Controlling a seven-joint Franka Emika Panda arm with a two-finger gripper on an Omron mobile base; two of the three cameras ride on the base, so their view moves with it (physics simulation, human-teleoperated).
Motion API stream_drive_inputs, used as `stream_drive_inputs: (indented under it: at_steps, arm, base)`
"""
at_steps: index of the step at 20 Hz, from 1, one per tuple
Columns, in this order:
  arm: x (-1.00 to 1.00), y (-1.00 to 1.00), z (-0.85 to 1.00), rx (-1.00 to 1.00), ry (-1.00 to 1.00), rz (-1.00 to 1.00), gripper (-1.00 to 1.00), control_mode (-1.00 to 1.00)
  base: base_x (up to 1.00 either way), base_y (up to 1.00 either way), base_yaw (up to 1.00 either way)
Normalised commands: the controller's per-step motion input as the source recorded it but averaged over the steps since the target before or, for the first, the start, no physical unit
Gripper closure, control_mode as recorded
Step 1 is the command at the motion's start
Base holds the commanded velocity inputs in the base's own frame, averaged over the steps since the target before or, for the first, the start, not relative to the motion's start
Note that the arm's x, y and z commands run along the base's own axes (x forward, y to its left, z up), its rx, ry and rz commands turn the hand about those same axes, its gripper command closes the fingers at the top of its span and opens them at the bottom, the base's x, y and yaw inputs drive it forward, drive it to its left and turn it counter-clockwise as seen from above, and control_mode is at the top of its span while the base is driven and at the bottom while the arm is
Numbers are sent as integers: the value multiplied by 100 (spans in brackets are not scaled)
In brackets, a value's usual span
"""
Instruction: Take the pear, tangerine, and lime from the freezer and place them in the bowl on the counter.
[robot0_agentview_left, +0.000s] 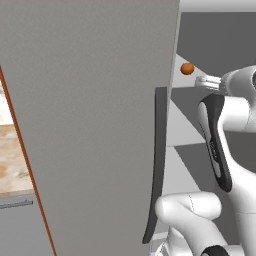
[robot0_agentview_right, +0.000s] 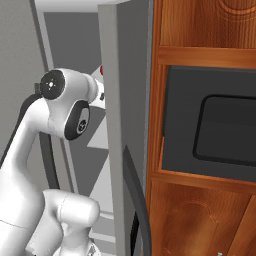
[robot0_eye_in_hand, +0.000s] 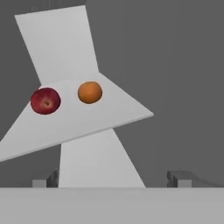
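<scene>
The freezer stands open, its wide grey door (robot0_agentview_left: 90, 125) swung out in front of the left base camera. On a pale shelf (robot0_eye_in_hand: 100, 118) inside lies the tangerine (robot0_eye_in_hand: 89, 92), small, round and orange; it also shows past the door's edge as the tangerine (robot0_agentview_left: 187, 68). My gripper (robot0_eye_in_hand: 113, 180) is open, aimed at the shelf from some distance, with nothing between its fingertips (robot0_eye_in_hand: 183, 178). In the left base view the hand (robot0_agentview_left: 206, 81) reaches in just right of and below the fruit. The pear, the lime and the bowl are out of view.
A red apple (robot0_eye_in_hand: 45, 100) lies on the same shelf, left of the tangerine. The door's dark curved handle (robot0_agentview_left: 159, 160) runs close to my arm. The counter (robot0_agentview_left: 12, 160) lies left of the door. Wooden cabinets with a dark built-in oven (robot0_agentview_right: 215, 125) stand to the right.
</scene>
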Motion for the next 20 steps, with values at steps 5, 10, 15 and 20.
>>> stream_drive_inputs:
  at_steps: [5,10,15,20]
  arm:
    - [49,0,31,0,0,0,-100,-100]
    - [48,0,5,0,2,0,-100,-100]
    - [47,0,0,0,3,2,-100,-100]
    - [45,0,-2,0,5,4,-100,-100]
  base:
    - [0,0,0]
    - [0,0,0]
    - [0,0,0]
    - [0,0,0]
